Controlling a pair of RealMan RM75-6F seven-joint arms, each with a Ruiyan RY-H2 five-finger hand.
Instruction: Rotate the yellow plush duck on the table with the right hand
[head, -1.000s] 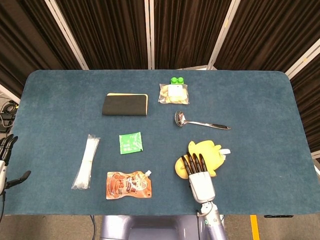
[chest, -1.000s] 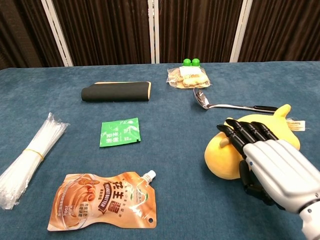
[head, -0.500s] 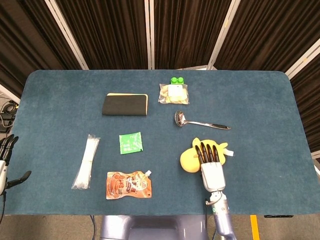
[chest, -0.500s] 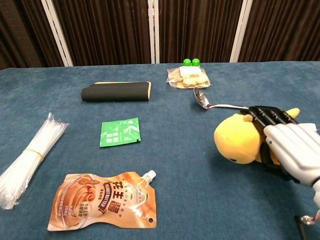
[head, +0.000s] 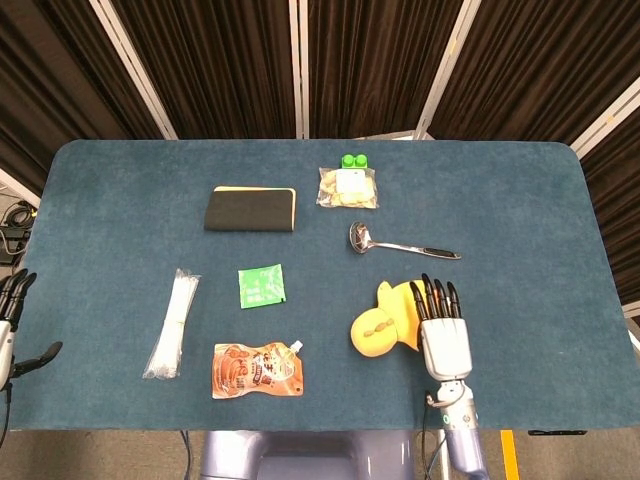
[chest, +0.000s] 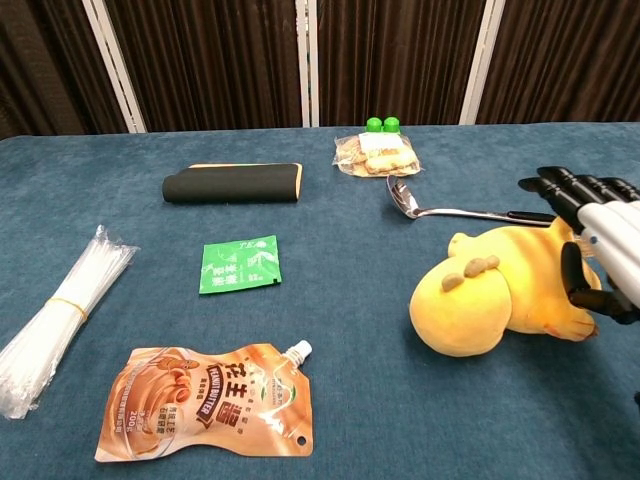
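Blue table (head: 120, 200), plush duck (chest: 500, 295) head leftward, lengthwise across

Overhead head view, low chest view

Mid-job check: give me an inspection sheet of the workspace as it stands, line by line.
Surface: blue cloth-covered table, flat.
Job's things: yellow plush duck lying on the table, near the front right.
Clutter: black zipped pouch with tan edge; green paper sachet; orange spouted peanut-butter pouch; bundle of clear plastic ties; metal ladle; bagged snacks with green caps.
Hands: right hand beside the duck's right side, fingers extended, holding nothing; whether it touches the duck cannot be told. Left hand off the table's left edge, empty.
Cables: dark cables on the floor at far left.
Surroundings: dark curtains behind the table.
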